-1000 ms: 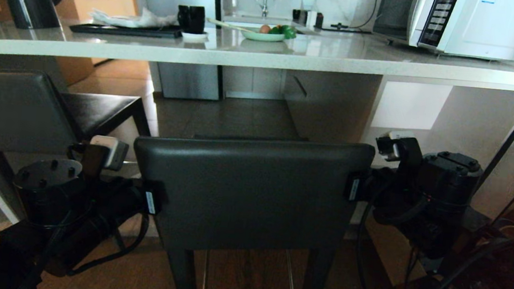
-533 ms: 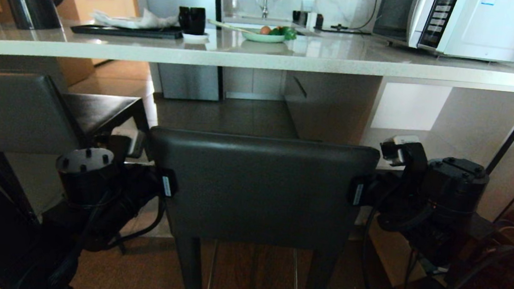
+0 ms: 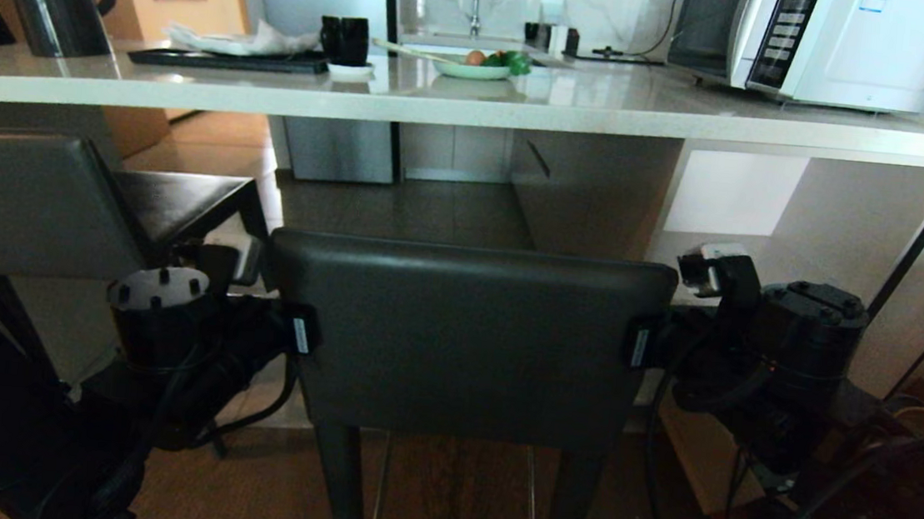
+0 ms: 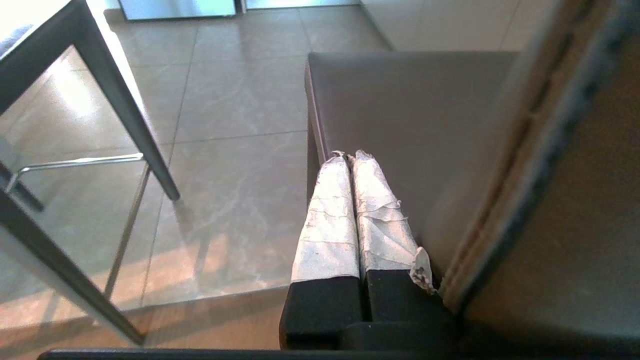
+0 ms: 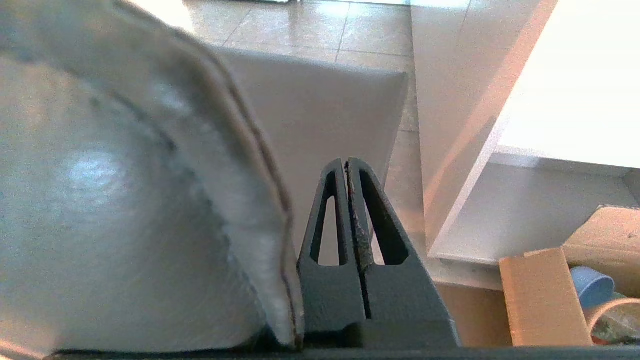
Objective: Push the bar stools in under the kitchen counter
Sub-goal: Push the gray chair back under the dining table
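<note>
At 6 o'clock below the bench (image 3: 443, 95), the stool (image 3: 464, 335) has slid forward; left end effector (image 4: 350, 160) and right end effector (image 5: 346, 165), both pinched together empty, flank its backrest, so tucking's underway.

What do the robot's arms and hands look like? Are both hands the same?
Both arms are chunky and black, with round bolted joint caps, looping black cables, small white labels and a white block near each wrist. The hands differ. The left hand has two long fingers wrapped in wrinkled silvery-white tape on black bases. The right hand has bare black fingers with long cut-out slots, tapering to a point.
</note>
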You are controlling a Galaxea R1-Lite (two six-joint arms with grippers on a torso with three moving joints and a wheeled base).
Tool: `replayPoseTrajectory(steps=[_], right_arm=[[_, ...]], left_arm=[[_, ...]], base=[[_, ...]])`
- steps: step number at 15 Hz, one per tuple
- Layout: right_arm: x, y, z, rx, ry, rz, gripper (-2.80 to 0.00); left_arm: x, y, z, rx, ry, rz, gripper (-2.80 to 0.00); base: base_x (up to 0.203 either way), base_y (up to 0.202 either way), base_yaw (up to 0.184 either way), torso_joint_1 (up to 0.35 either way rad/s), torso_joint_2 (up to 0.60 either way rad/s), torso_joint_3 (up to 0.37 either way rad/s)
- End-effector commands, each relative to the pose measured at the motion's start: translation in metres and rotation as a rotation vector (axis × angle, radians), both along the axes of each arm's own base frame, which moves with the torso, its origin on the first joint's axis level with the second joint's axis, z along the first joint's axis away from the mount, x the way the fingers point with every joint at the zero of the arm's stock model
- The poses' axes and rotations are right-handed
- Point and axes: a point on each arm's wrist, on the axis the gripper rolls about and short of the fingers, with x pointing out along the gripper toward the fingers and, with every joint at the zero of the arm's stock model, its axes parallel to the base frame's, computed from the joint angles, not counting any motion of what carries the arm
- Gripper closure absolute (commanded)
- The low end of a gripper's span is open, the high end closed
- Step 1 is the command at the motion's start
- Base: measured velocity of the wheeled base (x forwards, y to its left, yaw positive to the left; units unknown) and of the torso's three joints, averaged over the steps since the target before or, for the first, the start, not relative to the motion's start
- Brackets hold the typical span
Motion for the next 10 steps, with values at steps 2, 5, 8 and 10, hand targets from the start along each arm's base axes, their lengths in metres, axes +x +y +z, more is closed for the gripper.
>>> replayPoseTrajectory(steps=[2, 5, 8, 10], right_arm=[[0.02, 0.018, -0.007, 0.02, -0.037, 0.01, 0.0], [0.018, 0.017, -0.004, 0.024, -0.044, 0.009, 0.0], [0.015, 0.015, -0.002, 0.025, -0.048, 0.006, 0.0], [0.011, 0.012, -0.004, 0.012, -0.037, 0.007, 0.0]], left_arm=[[-0.02, -0.022, 0.003, -0.004, -0.007, -0.099, 0.0], [-0.014, -0.018, 0.005, -0.01, -0.016, -0.081, 0.0], [-0.008, -0.023, 0.007, -0.019, -0.034, -0.082, 0.0], [-0.004, -0.02, 0.008, -0.019, -0.038, -0.066, 0.0]], base=[[0.0, 0.0, 0.0, 0.0, 0.0, 0.0], [0.0, 0.0, 0.0, 0.0, 0.0, 0.0], [0.0, 0.0, 0.0, 0.0, 0.0, 0.0], [0.0, 0.0, 0.0, 0.0, 0.0, 0.0]])
